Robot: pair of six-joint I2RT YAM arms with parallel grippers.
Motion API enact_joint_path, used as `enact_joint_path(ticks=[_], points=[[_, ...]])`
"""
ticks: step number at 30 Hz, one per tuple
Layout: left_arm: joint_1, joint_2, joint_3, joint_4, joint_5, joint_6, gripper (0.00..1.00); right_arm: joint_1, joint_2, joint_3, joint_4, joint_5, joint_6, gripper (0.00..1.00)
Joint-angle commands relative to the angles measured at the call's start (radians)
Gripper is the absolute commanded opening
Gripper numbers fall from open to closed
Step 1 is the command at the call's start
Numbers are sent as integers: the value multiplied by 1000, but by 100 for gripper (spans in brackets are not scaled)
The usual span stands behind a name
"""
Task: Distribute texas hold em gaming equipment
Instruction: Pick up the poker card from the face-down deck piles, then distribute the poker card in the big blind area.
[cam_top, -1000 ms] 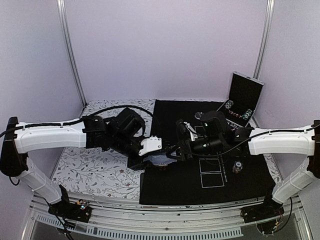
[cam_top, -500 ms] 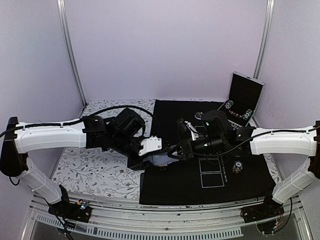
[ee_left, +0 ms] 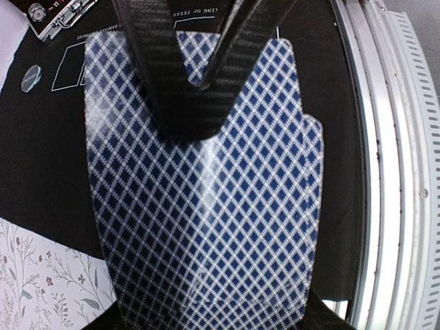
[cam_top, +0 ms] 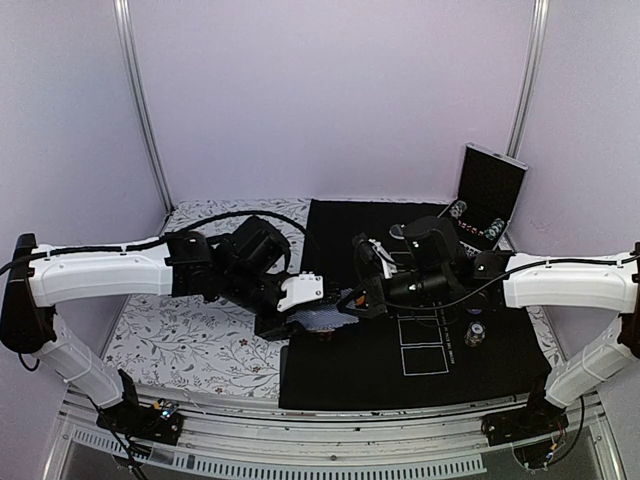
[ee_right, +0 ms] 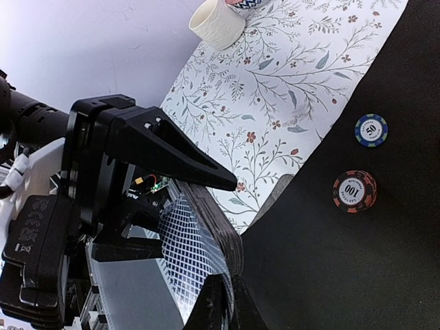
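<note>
My left gripper (cam_top: pixel 310 312) holds a deck of blue-diamond-backed playing cards (cam_top: pixel 325 318) above the left edge of the black mat (cam_top: pixel 400 375). The deck (ee_left: pixel 206 206) fills the left wrist view, with my left gripper (ee_left: pixel 216 320) gripping its sides. My right gripper (cam_top: pixel 348 306) meets the deck from the right. In the right wrist view it (ee_right: pixel 227 278) is shut on the edge of the top card (ee_right: pixel 185 251), which bows away from the stack (ee_right: pixel 216 220). Two striped poker chips, a blue one (ee_right: pixel 371 130) and a red-black one (ee_right: pixel 354 191), lie on the mat.
An open silver-edged case (cam_top: pixel 487 200) stands at the back right with chips in it. More chips (cam_top: pixel 475 333) sit on the mat beside printed card boxes (cam_top: pixel 422 345). Floral cloth (cam_top: pixel 190 340) covers the left side. A white cup (ee_right: pixel 216 24) stands on it.
My right gripper has closed on the top card's edge and shifted slightly right. The left arm and the deck have stayed in place.
</note>
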Motion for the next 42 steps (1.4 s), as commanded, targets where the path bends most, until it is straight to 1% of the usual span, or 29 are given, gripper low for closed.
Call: enact_joint_path(ticks=[1,11,20,25,29,32,36,39,42], points=[[13,-11,-9,8,0,-4,57,6,-37,26,-56,45,-5,6],[12,-10,-8,8,1,-5,57,5,-87,26,-109,83,-9,3],[12,-7,-7,4,0,-4,57,4,-171,23,-81,78,-10,2],[12,-3,-9,-1,-7,-8,57,-19,-267,5,-116,143,0,2],[12,-1,-6,-3,-19,-12,57,-55,-364,-14,-203,250,26,2],[12,-2,-3,-4,-34,-18,57,-90,-434,-50,-273,306,54,2],[12,3,4,-17,-63,-31,57,-153,-499,-148,-281,301,106,2],[13,11,17,-32,-90,-44,57,-164,-486,-224,-239,265,152,2],[13,18,28,-46,-114,-57,57,-164,-440,-292,-140,205,196,2]])
